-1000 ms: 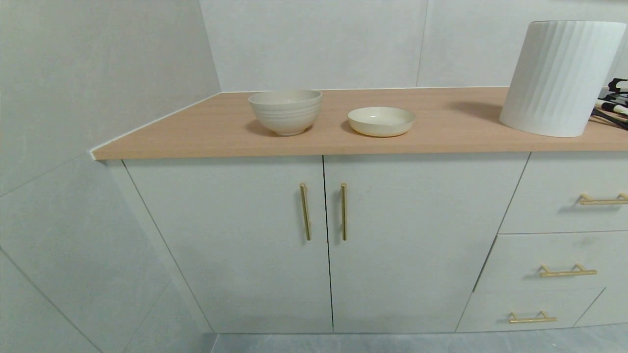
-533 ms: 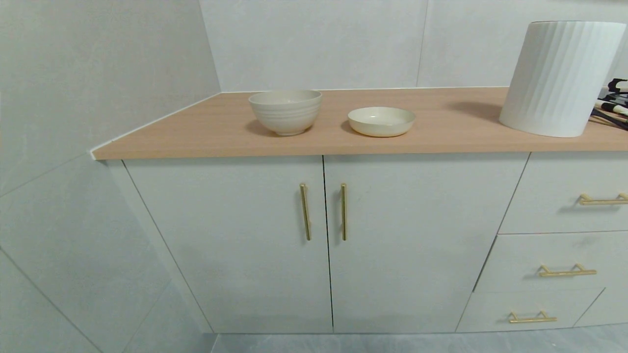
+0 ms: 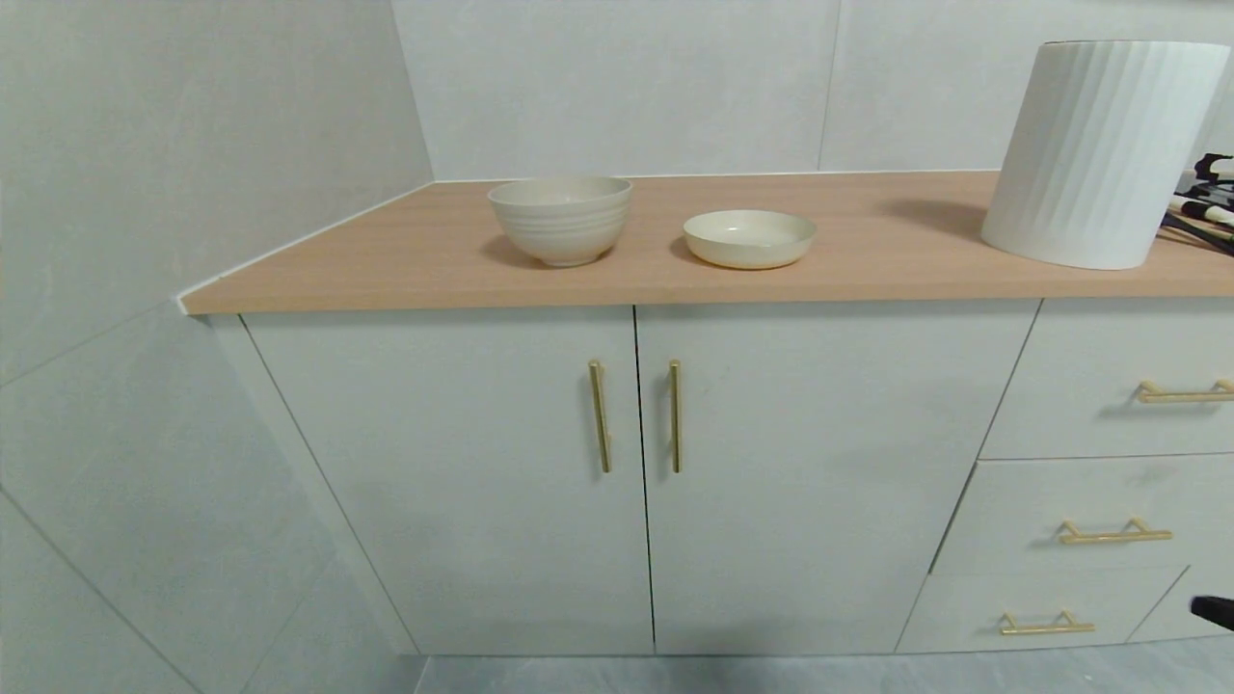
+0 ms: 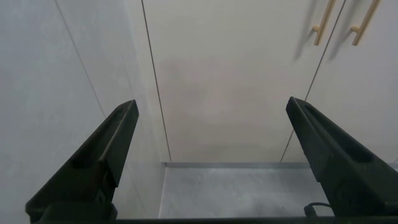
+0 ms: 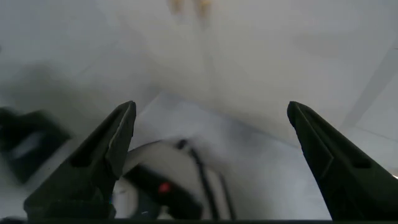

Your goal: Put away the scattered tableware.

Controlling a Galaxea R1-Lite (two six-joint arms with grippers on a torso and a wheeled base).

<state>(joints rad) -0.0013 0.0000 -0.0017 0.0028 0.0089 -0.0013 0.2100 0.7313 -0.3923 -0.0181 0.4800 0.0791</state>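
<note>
Utensils (image 3: 1205,207) cut off rt; blur past right gripper (image 5: 209,109).

No lettering, number, label or sign can be read anywhere, neither on the ribbed bowl (image 3: 560,220), the shallow dish (image 3: 749,237), the ribbed white cylinder (image 3: 1099,154), the wooden countertop (image 3: 868,265), the cabinet doors (image 3: 463,482) nor the drawers (image 3: 1089,386).

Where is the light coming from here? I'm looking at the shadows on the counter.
Head view: the bowl, the dish and the ribbed white container each throw a soft shadow to their left on the countertop, so the light likely comes from the right; no harsh glare. Left wrist view: the door handles cast faint, soft shadows on the doors.
</note>
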